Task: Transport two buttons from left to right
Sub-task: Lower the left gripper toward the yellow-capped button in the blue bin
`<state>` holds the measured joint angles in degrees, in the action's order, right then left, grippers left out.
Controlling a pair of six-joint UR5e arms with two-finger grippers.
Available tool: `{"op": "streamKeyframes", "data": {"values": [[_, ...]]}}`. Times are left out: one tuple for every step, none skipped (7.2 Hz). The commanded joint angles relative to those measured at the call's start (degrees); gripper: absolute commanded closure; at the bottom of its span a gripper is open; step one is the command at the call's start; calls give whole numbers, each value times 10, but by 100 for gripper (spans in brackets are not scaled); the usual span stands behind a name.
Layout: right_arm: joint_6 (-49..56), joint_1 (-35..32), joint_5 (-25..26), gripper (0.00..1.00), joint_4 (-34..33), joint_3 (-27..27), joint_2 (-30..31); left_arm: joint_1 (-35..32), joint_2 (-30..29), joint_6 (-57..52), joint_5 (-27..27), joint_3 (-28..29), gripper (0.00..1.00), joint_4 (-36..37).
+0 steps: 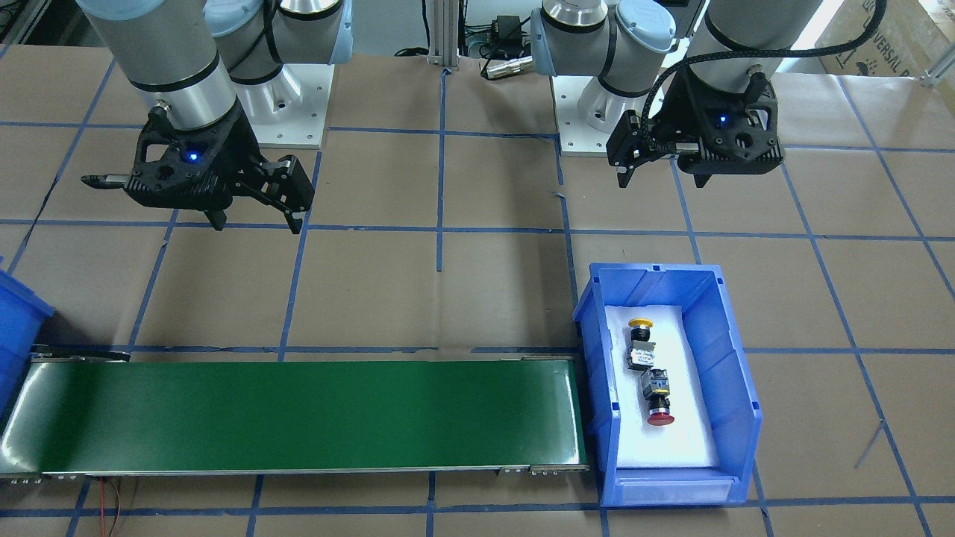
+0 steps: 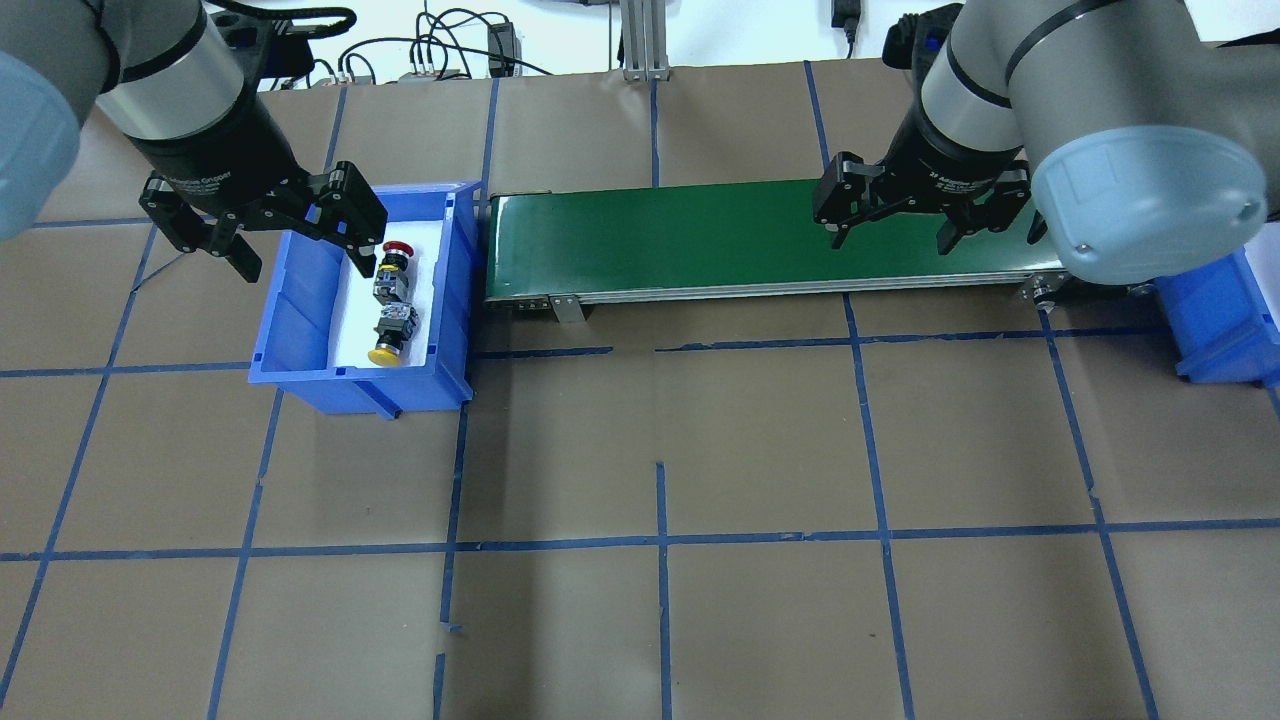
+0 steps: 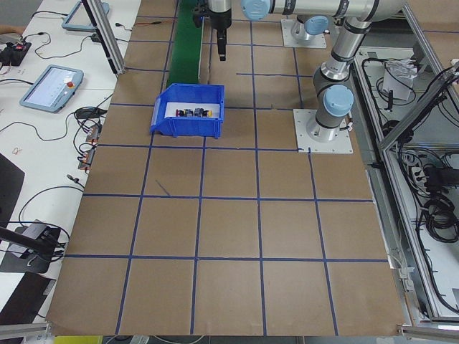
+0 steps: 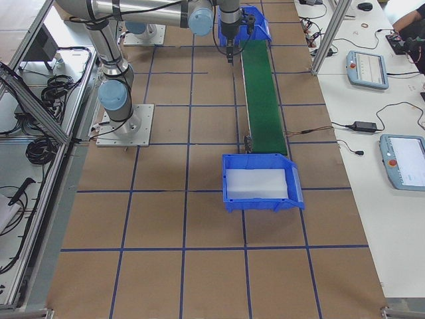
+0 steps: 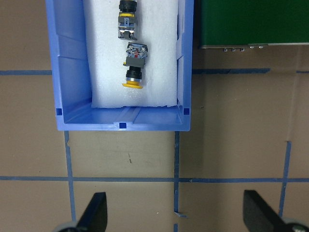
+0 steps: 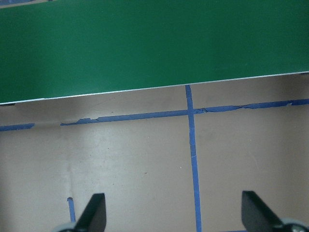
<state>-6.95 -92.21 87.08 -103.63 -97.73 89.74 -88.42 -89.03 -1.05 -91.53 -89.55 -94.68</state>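
Left gripper (image 5: 176, 212): jaws spread wide with nothing between them, hanging high over the table (image 5: 227, 145), just short of the bin.
Bin (image 5: 123, 124): straight ahead of the left gripper, near wall first; a white foam pad (image 5: 108, 72) lines its floor.
Yellow button (image 5: 133, 67): lying on its side on the foam, the closer of the two, cap pointing back toward the gripper.
Red button (image 1: 658, 399): just beyond the yellow one, body to body with it, cap pointing away.
Step in hand: probably the reach for the first button; both are in the bin.
Doing it well: move forward until the yellow button's block sits between the fingers, then go straight down. The jaws already lie across its length, so grip the flat block sides, not the round cap. Keep off the red button and the bin wall.
Belt (image 2: 680, 235): past the bin, off to the gripper's side.
Right gripper (image 2: 890, 240): far along the belt, jaws apart and holding nothing.
Second bin (image 4: 259, 199): beyond the belt's far end.
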Motion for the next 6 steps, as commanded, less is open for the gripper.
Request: {"op": "streamKeyframes", "data": {"values": [[0,1,0,0,0,0,0,2,0,0,2,1,0,0],[0,0,0,0,0,0,0,2,0,0,3,1,0,4],[0,0,0,0,0,0,0,2,0,0,2,0,0,4],[0,2,1,0,0,0,0,6,-1,-10,1,-1,0,5],[0,2,1,0,0,0,0,6,-17,-25,3,10,0,5],[0,2,1,0,0,0,0,6,-25,-25,2,18,0,12]]}}
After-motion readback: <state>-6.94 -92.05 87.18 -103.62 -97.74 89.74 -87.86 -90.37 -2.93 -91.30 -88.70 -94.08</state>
